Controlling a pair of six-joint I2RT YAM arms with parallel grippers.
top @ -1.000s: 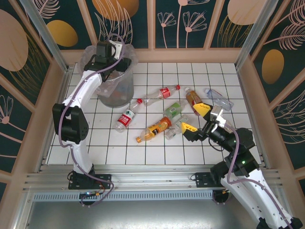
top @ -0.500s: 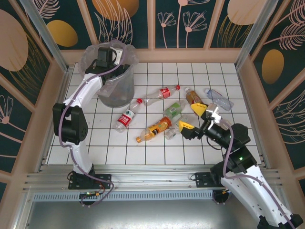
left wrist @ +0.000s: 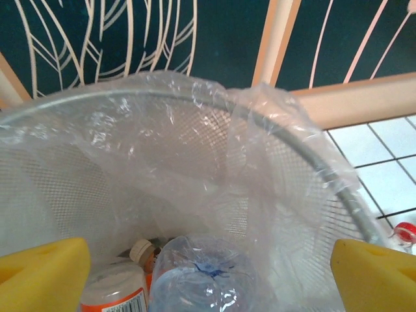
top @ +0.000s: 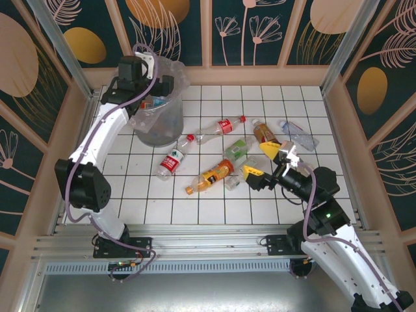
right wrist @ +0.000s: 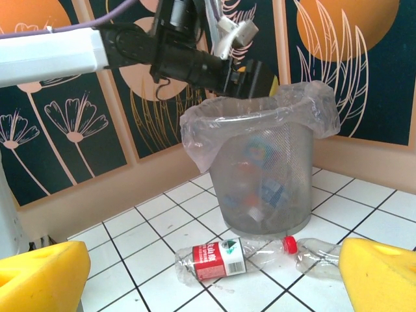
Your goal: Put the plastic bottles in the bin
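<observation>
The grey mesh bin with its clear liner stands at the back left. My left gripper hovers open over its mouth. In the left wrist view the yellow pads stand wide apart above a clear bluish bottle and an orange-labelled one lying inside the bin. Several plastic bottles lie on the tiles: red-labelled, a longer red-labelled one, orange, green-labelled, brown and clear blue. My right gripper is open and empty, raised near the green-labelled bottle.
The right wrist view looks across the tiles at the red-labelled bottle, the bin behind it and my left arm above the rim. Wooden walls enclose the tiled floor on three sides.
My left gripper has opened and risen from inside the bin, leaving the clear bluish bottle in it. My right gripper has crept slightly left toward the bottles, still open.
</observation>
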